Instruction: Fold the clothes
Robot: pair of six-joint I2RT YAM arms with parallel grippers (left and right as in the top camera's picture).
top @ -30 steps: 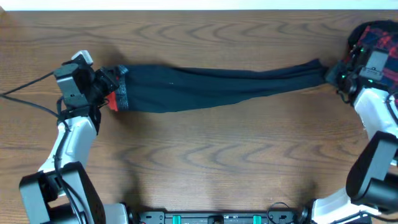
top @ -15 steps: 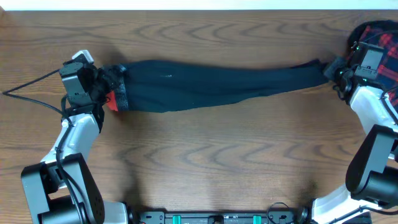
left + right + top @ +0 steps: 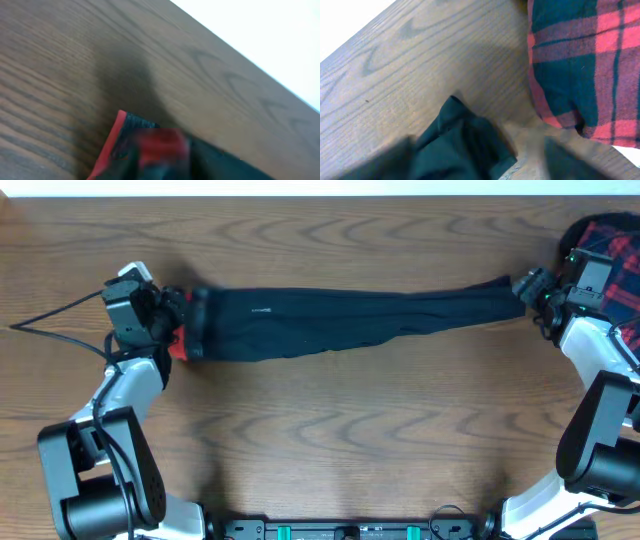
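- Overhead, layout: a pair of long black soft-fabric trousers (image 3: 340,320) lies stretched in a narrow band from left to right across the far half of the brown wood-grain tabletop (image 3: 330,440).
- Overhead, left end: the grey-flecked waistband (image 3: 192,330), edged in bright red-orange, points toward the left hand (image 3: 172,315). This hand sits right at the waistband, but whether it is apart, together or clamped on the cloth cannot be told from this height.
- Overhead, right end: the leg ends taper to a bunched tip just beside the right hand (image 3: 528,288). A red-and-black plaid garment (image 3: 610,250) lies behind that hand at the right edge of the tabletop, apart from the trousers.
- Left wrist view: a corner of the waistband (image 3: 120,145) lies on the tabletop (image 3: 60,60), its red-orange edge running down the near side. A blurred red patch covers part of it. No finger can be made out, so the state of the left hand stays undecided.
- Right wrist view: two blurred dark fingers (image 3: 395,160) of the right hand (image 3: 480,165) stand wide apart at the lower corners, clamped on nothing. The crumpled black leg end (image 3: 460,135) rests on the tabletop (image 3: 420,60) between them.
- Right wrist view, background: the plaid garment (image 3: 580,60) fills the upper right, near the leg end, with bare wood showing between the two.
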